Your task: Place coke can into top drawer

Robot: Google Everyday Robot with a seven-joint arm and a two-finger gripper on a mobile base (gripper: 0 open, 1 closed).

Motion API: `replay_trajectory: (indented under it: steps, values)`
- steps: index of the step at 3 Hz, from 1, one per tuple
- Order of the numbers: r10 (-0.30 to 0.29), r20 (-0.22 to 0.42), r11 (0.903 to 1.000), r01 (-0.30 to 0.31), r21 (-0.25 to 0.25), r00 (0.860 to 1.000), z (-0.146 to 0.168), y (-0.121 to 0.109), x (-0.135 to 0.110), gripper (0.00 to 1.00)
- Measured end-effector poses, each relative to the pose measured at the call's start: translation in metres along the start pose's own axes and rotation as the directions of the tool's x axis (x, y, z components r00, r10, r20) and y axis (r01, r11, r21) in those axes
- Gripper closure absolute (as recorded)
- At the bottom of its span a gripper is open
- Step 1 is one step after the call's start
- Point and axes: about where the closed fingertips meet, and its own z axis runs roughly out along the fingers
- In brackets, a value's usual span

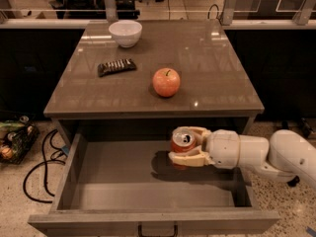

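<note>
My gripper (189,145) is shut on the coke can (182,143), a red can with a silver top, held upright. It hangs over the open top drawer (113,191), right of its middle and near the back. The can's shadow falls on the drawer's flat grey bottom beneath it. I cannot tell whether the can touches the bottom. The white arm (261,153) reaches in from the right, over the drawer's right side. The drawer's dark handle (157,230) shows at the bottom edge.
On the table top (217,68) stand a red-orange apple (166,82), a dark snack bar (116,66) and a white bowl (125,32). Cables (42,162) and a basket (14,138) lie on the floor at the left.
</note>
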Motion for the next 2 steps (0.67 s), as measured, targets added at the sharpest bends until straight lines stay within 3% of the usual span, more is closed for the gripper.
replay_trajectory:
  steps: [1,2]
  values:
    - [-0.014,-0.001,0.9960,0.014,-0.089,1.000,0.035,0.021,0.011,1.00]
    - [-0.036,-0.001,0.9921,0.035,-0.120,0.999,0.062,0.042,0.021,1.00]
